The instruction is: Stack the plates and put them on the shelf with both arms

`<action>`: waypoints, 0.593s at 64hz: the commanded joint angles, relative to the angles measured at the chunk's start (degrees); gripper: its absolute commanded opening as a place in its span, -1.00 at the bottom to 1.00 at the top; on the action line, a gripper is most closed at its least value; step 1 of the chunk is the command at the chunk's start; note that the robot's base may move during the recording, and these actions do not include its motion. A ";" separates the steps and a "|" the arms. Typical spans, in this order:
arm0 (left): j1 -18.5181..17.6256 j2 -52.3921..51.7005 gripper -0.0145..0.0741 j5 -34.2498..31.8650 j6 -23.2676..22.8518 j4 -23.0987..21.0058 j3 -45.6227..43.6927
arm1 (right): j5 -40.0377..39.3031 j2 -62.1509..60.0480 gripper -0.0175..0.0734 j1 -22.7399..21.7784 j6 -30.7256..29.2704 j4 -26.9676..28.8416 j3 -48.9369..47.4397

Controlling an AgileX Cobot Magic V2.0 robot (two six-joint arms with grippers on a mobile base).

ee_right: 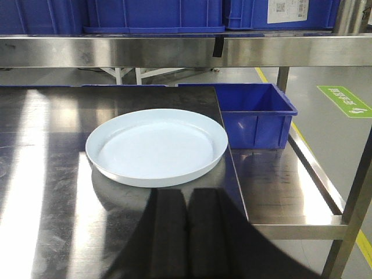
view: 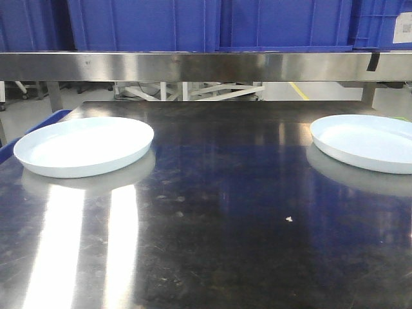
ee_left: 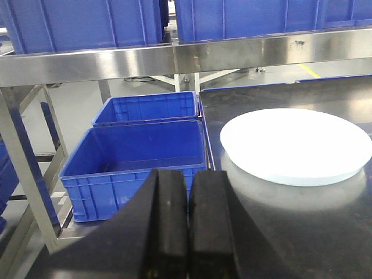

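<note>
Nearest, the left gripper and right gripper are both pinched closed and empty. Beyond them the left plate and right plate lie well apart on the table, so stacking and the shelf both remain to do

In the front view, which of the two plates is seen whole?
The left plate: its full rim is in view on the table. The right plate is cut off by the picture's right edge.
</note>
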 commanded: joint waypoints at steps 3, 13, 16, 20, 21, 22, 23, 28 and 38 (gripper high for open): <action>0.03 -0.96 -0.48 -4.55 -0.16 -0.18 1.23 | -4.90 -1.19 -0.49 -0.01 -0.12 -0.65 -0.90; 0.03 -0.96 -0.48 -4.75 -0.16 -0.18 1.23 | -4.90 -1.19 -0.49 -0.01 -0.12 -0.65 -0.90; 0.03 -0.96 -0.48 -4.78 -0.16 -0.27 1.23 | -4.90 -1.19 -0.49 -0.01 -0.12 -0.65 -0.90; 0.03 -0.96 -0.48 -4.88 -0.16 -0.27 1.23 | -4.90 -1.19 -0.49 -0.01 -0.12 -0.65 -0.90; 0.03 -0.96 -0.48 -4.88 -0.16 -0.27 1.23 | -4.90 -1.19 -0.49 -0.01 -0.12 -0.65 -0.90; 0.03 -0.96 -0.48 -4.88 -0.16 -0.27 1.23 | -4.90 -1.19 -0.49 -0.01 -0.12 -0.65 -0.90; 0.03 -0.96 -0.48 -4.88 -0.16 -0.27 1.23 | -4.90 -1.19 -0.49 -0.01 -0.12 -0.65 -0.90; 0.03 -0.96 -0.48 -6.04 -0.16 -0.27 1.23 | -4.90 -1.19 -0.49 -0.01 -0.12 -0.65 -0.90; 0.03 -0.96 -0.48 -7.71 -0.16 -0.27 1.23 | -4.90 -1.19 -0.49 -0.01 -0.12 -0.65 -0.90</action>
